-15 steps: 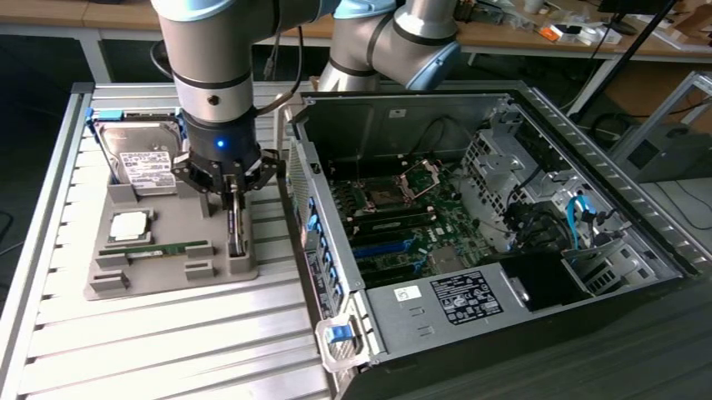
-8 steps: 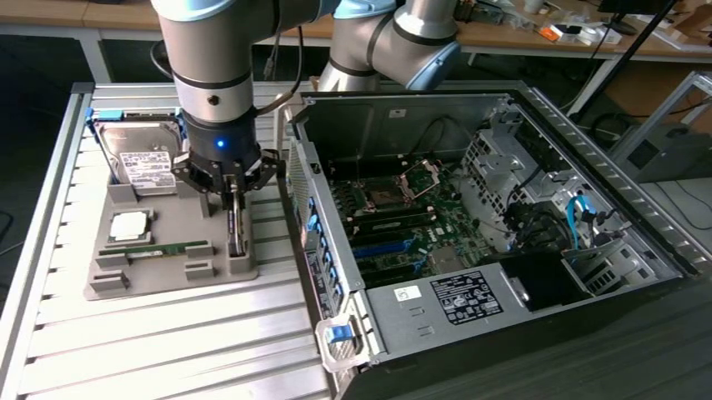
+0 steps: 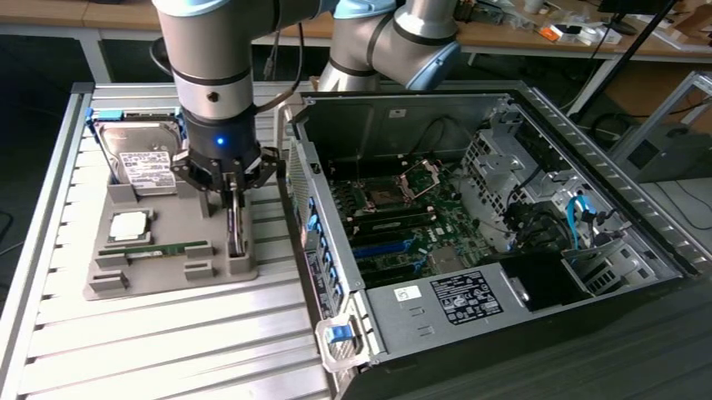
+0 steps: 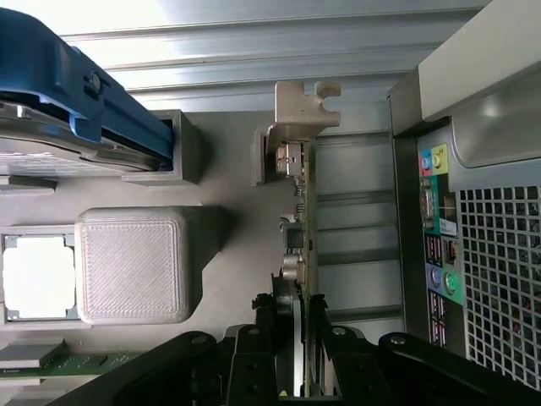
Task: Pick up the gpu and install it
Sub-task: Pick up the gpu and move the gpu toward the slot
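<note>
The gripper (image 3: 230, 204) (image 4: 297, 338) is hanging straight down over the grey tray (image 3: 167, 271) (image 4: 228, 178), and it is pinching the gpu (image 3: 235, 233) (image 4: 302, 237). One finger is lying against each flat face of the card, with the thin edge between them. The gpu is standing on its long edge directly under the gripper, and its lower part is sitting in the slot of the tray. The silvery metal bracket of the card is pointing away from the fingers, and in the wrist view it is showing at the far end of the card.

On the exterior view's left of the gripper, the other parts are lying in the same tray. The hard drive (image 3: 150, 167) (image 4: 59, 144) with its blue frame is resting just beside the gripper. The square processor (image 3: 130, 223) (image 4: 34, 279) is lying lower down, and the green memory stick (image 3: 156, 248) (image 4: 76, 362) is lying below it. None of them is touching the gripper.

On the exterior view's right of the gripper, close to it, the open computer case (image 3: 418, 312) (image 4: 499, 169) is lying on its side, showing the motherboard inside. Tray and case are both resting on the slatted metal table (image 3: 167, 350).
</note>
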`<state>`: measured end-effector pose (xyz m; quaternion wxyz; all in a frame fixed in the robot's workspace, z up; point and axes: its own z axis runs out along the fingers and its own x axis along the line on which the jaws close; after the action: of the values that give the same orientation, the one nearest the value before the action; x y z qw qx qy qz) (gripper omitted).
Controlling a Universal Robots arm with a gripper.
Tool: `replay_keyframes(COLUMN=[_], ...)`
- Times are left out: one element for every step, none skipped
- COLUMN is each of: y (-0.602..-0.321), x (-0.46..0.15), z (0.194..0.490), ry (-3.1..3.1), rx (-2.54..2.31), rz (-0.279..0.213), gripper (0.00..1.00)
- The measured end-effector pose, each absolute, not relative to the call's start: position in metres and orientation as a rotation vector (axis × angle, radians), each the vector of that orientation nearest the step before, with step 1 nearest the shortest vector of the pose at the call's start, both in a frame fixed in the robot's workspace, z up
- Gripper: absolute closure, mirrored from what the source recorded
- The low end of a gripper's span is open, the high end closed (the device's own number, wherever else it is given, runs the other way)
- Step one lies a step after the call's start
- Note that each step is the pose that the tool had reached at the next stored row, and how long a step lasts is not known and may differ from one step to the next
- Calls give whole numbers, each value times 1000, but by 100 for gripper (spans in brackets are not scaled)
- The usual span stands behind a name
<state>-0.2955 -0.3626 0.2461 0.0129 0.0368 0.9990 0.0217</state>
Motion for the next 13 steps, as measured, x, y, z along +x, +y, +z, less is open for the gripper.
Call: replay_keyframes(y=[-363, -363, -363, -363, -363, -363, -363, -363, -363, -363, -363, -363, -363], x=[-295, -295, -295, -295, -295, -295, -295, -296, -295, -295, -295, -295, -295], z=[247, 249, 250, 252, 253, 254, 256, 257, 258, 259, 260, 261, 262], ry=[3113, 3113, 3113, 3113, 3113, 3113, 3113, 3113, 3113, 3113, 3113, 3113, 3113], rx=[115, 115, 115, 115, 115, 115, 115, 115, 115, 115, 115, 115, 115], rz=[68, 68, 68, 68, 68, 68, 68, 67, 68, 68, 68, 68, 68], gripper=[73, 73, 73, 73, 73, 73, 73, 73, 73, 73, 73, 73, 73])
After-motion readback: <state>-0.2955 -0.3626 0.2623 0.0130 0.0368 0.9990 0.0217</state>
